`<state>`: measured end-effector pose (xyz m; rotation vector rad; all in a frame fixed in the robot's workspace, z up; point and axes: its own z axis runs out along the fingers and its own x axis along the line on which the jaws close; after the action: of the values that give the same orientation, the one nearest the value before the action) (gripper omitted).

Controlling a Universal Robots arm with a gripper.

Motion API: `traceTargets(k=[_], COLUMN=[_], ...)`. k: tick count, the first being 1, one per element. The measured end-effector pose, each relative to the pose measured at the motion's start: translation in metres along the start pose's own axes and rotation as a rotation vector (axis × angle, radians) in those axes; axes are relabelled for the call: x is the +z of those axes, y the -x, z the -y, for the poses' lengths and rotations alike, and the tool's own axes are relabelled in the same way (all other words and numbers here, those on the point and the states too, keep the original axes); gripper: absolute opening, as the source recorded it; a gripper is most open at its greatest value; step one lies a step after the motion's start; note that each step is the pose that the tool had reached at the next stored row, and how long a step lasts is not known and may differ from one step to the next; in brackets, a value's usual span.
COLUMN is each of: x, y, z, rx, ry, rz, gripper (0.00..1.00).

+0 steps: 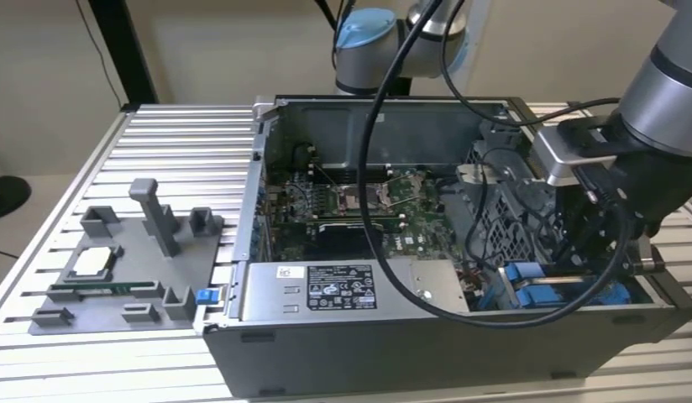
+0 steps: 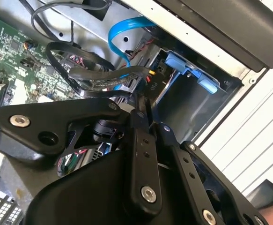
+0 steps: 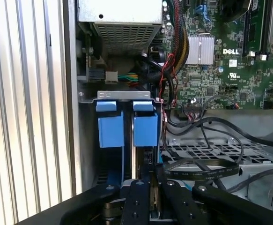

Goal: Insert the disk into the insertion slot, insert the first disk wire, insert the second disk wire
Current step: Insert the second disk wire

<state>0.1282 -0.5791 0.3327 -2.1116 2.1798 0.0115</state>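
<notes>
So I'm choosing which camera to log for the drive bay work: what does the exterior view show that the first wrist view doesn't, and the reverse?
Exterior view alone: the whole open computer case on the slatted table, the grey fixture tray at the exterior view's left, and the arm reaching into the case.

First wrist view alone: a close look down on two blue tabs of the insertion slot, with the gripper just beside them.

Both: the motherboard, the power supply box and black cables.
</notes>
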Motion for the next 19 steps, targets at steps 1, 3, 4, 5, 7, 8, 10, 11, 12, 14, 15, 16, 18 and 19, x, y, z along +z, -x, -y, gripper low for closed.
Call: traceTargets(k=[1,3,4,5,7,8,10,11,12,14,15,16,18,19], x=[0.0017,0.0038,0.0034,0.0034,0.0034,0.0037,0.0051,0.0029,-0.0009,-0.0104,-0.0149,-0.0192,-0.0286,-0.033], y=[0.0,0.0004,0.0007,0.0007,0.0007,0.0008,0.0004,0.0005,0.0008,0.0013,0.0017,0.0021,0.0028,0.0032], z=[-0.0001,-0.0003,-0.0002,-0.0002,-0.0002,-0.0001,-0.0001,0.0,0.0002,0.0008,0.001,0.0013,0.002,0.0024], rx=[0.002,0.004,0.004,0.004,0.004,0.004,0.004,0.004,0.004,0.004,0.004,0.004,0.004,0.004], ry=[-0.0002,-0.0003,-0.0004,-0.0004,-0.0004,-0.0006,-0.0005,-0.0004,-0.0002,0.0003,0.0003,0.0004,0.0005,0.0005], rz=[-0.0008,-0.0019,-0.0028,-0.0029,-0.003,-0.0024,0.0003,0.0006,0.0016,0.0006,0.001,0.0011,0.0006,0.0008], gripper=[0.0,0.0,0.0,0.0,0.0,1.0,1.0,1.0,1.0,1.0,1.0,1.0,1.0,1.0])
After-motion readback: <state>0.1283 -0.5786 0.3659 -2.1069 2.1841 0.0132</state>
